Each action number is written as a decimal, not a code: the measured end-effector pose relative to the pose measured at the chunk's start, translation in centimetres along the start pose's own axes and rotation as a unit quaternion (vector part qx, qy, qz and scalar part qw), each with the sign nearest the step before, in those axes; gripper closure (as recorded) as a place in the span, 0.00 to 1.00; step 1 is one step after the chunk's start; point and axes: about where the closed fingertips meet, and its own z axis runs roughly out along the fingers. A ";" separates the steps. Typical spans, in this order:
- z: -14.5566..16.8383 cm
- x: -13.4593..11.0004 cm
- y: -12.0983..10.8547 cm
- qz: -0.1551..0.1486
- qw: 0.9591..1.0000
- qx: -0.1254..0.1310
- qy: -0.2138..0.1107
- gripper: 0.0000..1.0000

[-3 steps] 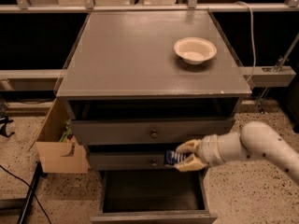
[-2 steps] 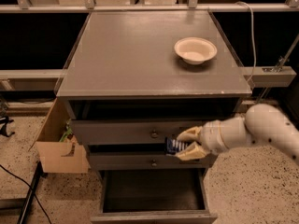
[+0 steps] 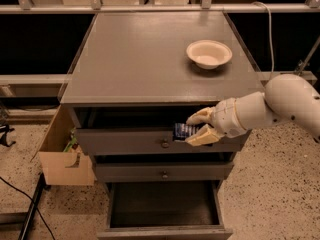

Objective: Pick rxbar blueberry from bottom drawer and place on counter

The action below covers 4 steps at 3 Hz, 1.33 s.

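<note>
Now, rxbar blueberry (image 3: 186, 131) between jaws, below counter (image 3: 140, 59)

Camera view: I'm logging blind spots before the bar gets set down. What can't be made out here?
- rxbar blueberry: right end hidden by the gripper, which grips it in front of the top drawer; lettering too small.
- bottom drawer: front cut off by the lower edge.
- arm: cut off at the right edge.
- top drawer's inside: shadowed under the counter.

The gripper (image 3: 190, 131) pinches the rxbar blueberry (image 3: 181, 130) between its fingers (image 3: 201, 117), the counter (image 3: 135, 59) edge just above them and the open bottom drawer (image 3: 165, 232) well below them.
</note>
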 end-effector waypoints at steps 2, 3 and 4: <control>-3.5 -3.4 0.0 -0.006 1.000 -0.005 0.013 1.00; -5.8 -5.2 -0.7 -0.006 1.000 0.002 0.029 1.00; -7.6 -7.6 -5.6 -0.017 0.999 0.016 0.050 1.00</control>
